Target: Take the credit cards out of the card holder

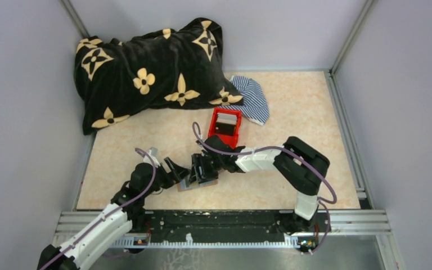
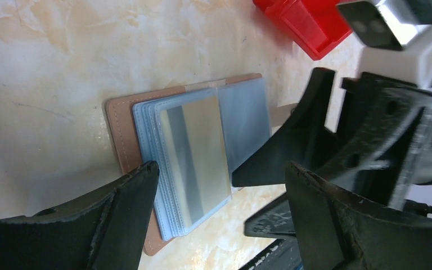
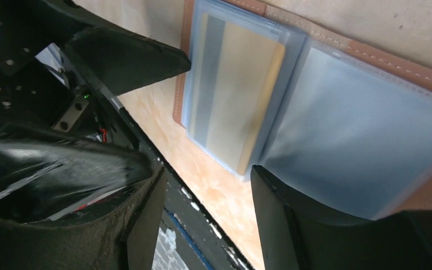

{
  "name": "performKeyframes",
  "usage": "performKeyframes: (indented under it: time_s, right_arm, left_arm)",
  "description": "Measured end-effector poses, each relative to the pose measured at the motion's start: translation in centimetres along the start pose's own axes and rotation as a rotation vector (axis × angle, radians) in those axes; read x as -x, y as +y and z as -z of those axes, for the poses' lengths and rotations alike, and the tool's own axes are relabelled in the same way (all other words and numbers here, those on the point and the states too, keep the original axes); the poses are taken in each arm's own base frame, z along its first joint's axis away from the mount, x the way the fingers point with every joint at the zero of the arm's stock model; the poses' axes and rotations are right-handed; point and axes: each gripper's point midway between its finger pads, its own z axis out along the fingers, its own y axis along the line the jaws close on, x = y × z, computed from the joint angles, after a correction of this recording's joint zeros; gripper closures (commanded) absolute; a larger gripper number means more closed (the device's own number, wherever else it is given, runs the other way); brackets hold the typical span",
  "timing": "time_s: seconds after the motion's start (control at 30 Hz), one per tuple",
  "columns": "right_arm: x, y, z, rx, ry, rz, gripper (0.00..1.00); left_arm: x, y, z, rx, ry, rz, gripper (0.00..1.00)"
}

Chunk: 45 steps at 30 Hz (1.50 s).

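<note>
**Card holder lies spread open between two claws**

The card holder (image 2: 118, 126) lies open on the worktop (image 2: 62, 56); the right claw (image 3: 208, 185), jaws apart, rests one finger on its right-hand sleeve, seemingly pinning it flat; the left claw (image 2: 222, 185), wide open, brackets the sleeved credit card (image 2: 197, 152), apparently to pull it.

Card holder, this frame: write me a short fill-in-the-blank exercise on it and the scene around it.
The card holder lies ___ on the table. A card sits ___ a clear sleeve of the holder. The plastic box beyond it is ___ in colour.
Missing words: open; inside; red.
</note>
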Motion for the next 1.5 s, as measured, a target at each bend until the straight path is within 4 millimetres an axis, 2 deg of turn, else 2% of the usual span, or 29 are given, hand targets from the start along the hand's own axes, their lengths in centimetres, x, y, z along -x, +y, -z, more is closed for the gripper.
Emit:
performKeyframes:
  time_s: [0.17, 0.5, 0.9, 1.2, 1.5]
  right_arm:
    - [-0.4, -0.6, -1.1, 0.079, 0.018, -0.057, 0.44]
    - [1.4, -1.2, -1.2, 0.122, -0.037, -0.072, 0.46]
    - [1.6, 0.3, -2.7, 0.271, -0.019, -0.104, 0.48]
    - [1.1, 0.0, -2.0, 0.351, -0.037, -0.164, 0.50]
    - [1.5, 0.6, -2.5, 0.435, -0.040, -0.200, 0.53]
  left_arm:
    - [-0.1, 0.2, 0.4, -0.008, -0.011, 0.017, 0.13]
    - [0.2, -0.3, 0.8, -0.031, -0.031, 0.016, 0.13]
    - [0.0, 0.1, 0.7, -0.016, -0.019, 0.017, 0.13]
    - [0.0, 0.2, 0.7, -0.010, -0.019, 0.015, 0.14]
    - [0.0, 0.2, 0.7, -0.011, -0.020, 0.016, 0.14]
